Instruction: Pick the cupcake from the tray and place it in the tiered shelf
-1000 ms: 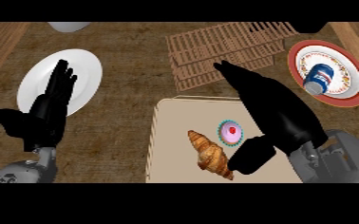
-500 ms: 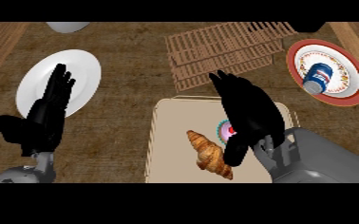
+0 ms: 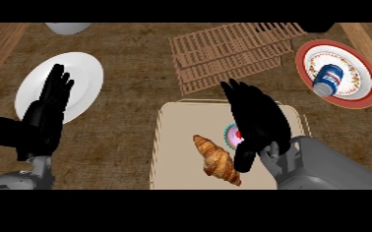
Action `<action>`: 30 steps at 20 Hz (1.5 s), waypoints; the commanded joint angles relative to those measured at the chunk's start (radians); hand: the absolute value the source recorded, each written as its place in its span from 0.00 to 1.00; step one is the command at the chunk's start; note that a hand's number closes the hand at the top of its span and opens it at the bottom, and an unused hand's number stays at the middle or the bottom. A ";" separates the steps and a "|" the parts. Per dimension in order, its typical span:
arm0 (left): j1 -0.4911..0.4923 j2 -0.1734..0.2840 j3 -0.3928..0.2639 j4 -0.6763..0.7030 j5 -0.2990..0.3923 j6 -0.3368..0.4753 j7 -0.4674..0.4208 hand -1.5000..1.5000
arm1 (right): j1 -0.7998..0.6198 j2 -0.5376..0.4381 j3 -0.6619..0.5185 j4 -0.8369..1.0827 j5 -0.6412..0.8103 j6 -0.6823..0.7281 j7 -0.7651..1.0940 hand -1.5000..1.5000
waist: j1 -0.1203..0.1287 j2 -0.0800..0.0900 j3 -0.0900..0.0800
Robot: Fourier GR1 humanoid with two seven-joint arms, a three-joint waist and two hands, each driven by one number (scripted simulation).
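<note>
Right hand [image 3: 256, 118]: over the tray, fingers close together, thumb down beside the cupcake, covering most of it; nothing held.
Cupcake [image 3: 234, 135]: on the tray [image 3: 174, 128], just right of the croissant [image 3: 216, 159].
Tiered shelf [image 3: 229, 54]: wooden slats beyond the tray.
Left hand [image 3: 45, 114]: resting open, fingers up, over the white plate [image 3: 83, 71].
Far right: can [image 3: 330, 77] lying on a patterned plate [image 3: 359, 98].
</note>
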 commanded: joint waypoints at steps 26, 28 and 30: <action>0.010 -0.100 0.062 -0.043 -0.107 -0.058 0.030 0.50 | 0.301 0.246 -0.141 0.248 0.413 0.052 -0.218 0.00 | 0.003 0.003 0.001; -0.002 -0.131 0.045 0.019 -0.129 -0.051 -0.005 0.50 | 0.273 0.241 -0.192 0.230 0.351 0.159 -0.203 1.00 | 0.001 0.003 0.001; 0.009 -0.122 0.075 0.046 -0.108 -0.097 -0.053 0.50 | 0.292 0.264 -0.172 0.302 0.414 0.104 -0.296 1.00 | 0.003 0.004 0.001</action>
